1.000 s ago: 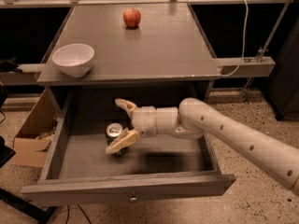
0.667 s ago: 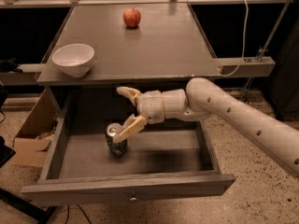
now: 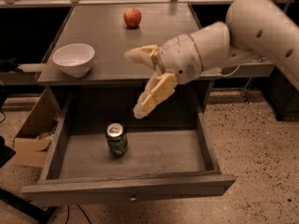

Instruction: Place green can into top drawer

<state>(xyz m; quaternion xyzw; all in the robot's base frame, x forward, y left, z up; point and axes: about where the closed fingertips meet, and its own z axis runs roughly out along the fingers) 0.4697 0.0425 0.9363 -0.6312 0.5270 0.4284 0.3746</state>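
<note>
**Can (image 3: 116, 140) in the drawer (image 3: 126, 186), gripper (image 3: 133, 84) above**

Your gripper hung over the open drawer, level with the table's (image 3: 107, 36) front edge. Its two fingers were spread wide and held nothing. The can stood upright on the drawer floor, left of centre, below the fingers and apart from them. The apple (image 3: 132, 17) sat at the table's back, the bowl (image 3: 74, 59) front left.

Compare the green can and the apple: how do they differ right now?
The green can stands in the open top drawer; the apple sits on the tabletop at the back. The can is a green cylinder with a silver top; the apple is round and red. Both stand upright, and the open hand hovers above the drawer, touching neither.
</note>
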